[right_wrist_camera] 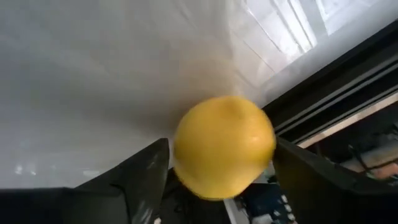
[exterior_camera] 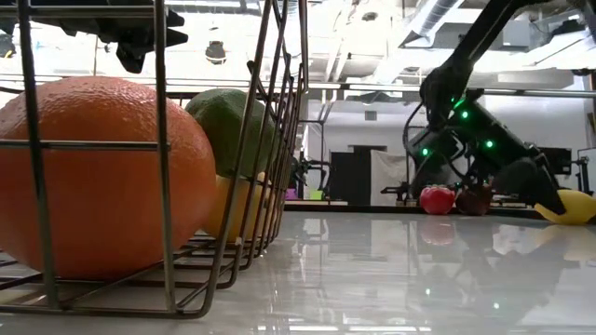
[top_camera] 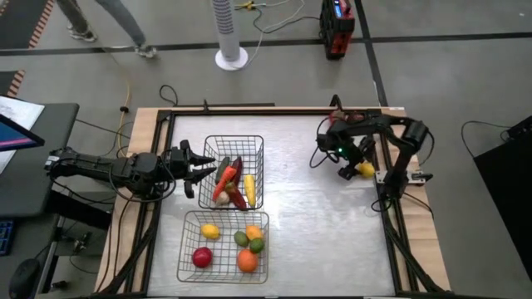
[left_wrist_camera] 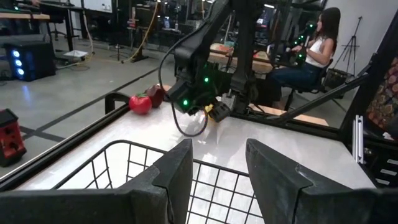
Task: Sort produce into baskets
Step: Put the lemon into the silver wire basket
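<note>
Produce is split across three places. In the far basket (top_camera: 233, 141) lie elongated pieces: a red one (top_camera: 236, 170), an orange-red one (top_camera: 221, 188) and a yellow one (top_camera: 249, 189). In the near basket (top_camera: 223, 218) sit round pieces: a small yellow one (top_camera: 210, 232), a red one (top_camera: 202, 257), a green one (top_camera: 256, 245) and a large orange (top_camera: 247, 262), which fills the low view against the mesh (exterior_camera: 93, 177). Two more pieces, a red tomato (exterior_camera: 436, 199) and a darker red piece (exterior_camera: 475, 198), rest on the surface (top_camera: 324, 232) near its far right corner. My right hand (top_camera: 359, 169) is low over the surface at the right edge, fingers (right_wrist_camera: 140, 168) closed on either side of a round yellow fruit (right_wrist_camera: 224, 146); whether the fruit touches the surface I cannot tell. My left hand (top_camera: 203, 171) hovers at the left rim of the far basket, fingers (left_wrist_camera: 177, 174) spread apart and holding nothing. A seated person (left_wrist_camera: 314, 43) shows in the room beyond the surface.
</note>
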You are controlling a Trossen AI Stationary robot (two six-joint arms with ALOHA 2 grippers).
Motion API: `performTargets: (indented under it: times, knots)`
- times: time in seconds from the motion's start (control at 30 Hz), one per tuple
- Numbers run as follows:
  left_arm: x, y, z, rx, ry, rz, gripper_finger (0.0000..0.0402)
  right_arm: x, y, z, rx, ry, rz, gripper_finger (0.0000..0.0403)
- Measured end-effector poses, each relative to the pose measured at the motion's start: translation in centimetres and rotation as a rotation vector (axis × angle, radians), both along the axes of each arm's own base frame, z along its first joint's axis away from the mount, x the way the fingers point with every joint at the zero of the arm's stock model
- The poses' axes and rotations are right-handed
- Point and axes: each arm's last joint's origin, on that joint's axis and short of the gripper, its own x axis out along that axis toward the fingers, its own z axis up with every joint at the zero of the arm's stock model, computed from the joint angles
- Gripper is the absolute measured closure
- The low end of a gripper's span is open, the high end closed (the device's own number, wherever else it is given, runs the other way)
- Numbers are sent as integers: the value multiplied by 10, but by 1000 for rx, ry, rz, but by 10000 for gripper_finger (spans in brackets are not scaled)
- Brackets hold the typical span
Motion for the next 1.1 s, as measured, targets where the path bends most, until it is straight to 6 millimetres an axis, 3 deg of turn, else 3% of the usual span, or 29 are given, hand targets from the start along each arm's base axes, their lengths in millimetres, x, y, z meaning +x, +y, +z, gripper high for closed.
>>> performTargets:
  times: [0.27,0.47,0.63,0.93,1.1]
  knots:
    - [0,0,0,5,2,-1,264,2,2,-9,45,57,47,159]
    - [0,0,0,10,7,0,264,15,21,14,43,-45,74,178]
    - [0,0,0,10,7,5,264,46,54,53,74,-369,118,172]
    - [0,1,0,-1,0,24,264,108,127,142,117,-1227,305,171]
    - [0,1,1,-3,-9,27,264,134,169,171,159,-1644,446,170]
